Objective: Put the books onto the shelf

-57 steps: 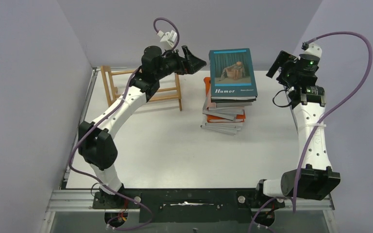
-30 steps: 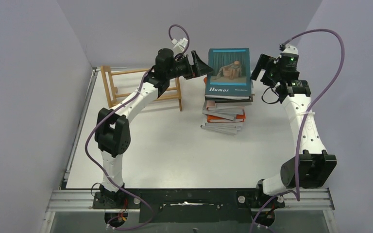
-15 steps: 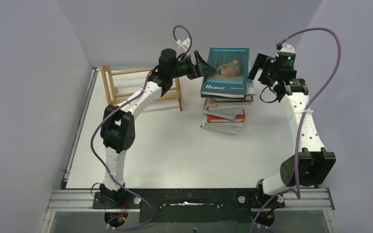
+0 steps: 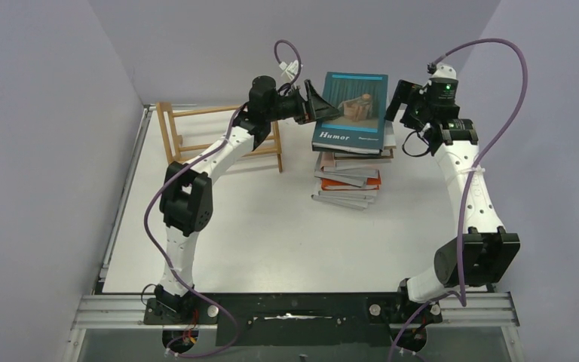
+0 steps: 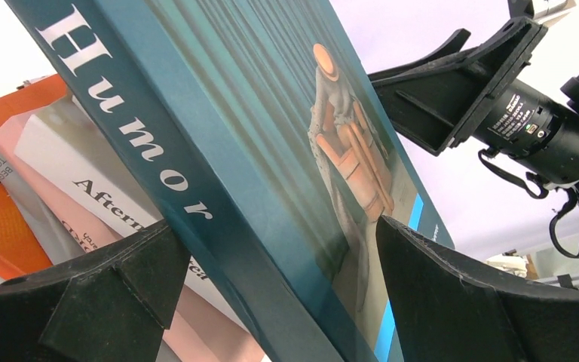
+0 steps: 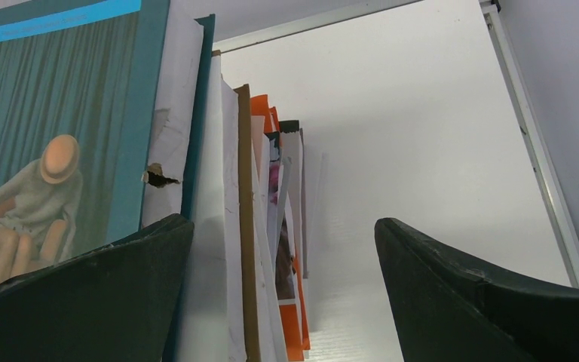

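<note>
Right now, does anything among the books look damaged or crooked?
Yes. The teal Humor book has a small torn hole in its white edge, and the stack beneath it is fanned unevenly, not squared.

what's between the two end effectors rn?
The teal Humor book, atop the stack, with the left end effector and right end effector at its opposite edges. Top view shows it; the left wrist view has its spine between open jaws.

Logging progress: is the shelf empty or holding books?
Empty where visible: the shelf shows bare slats, left arm covering part; the books sit stacked.
</note>
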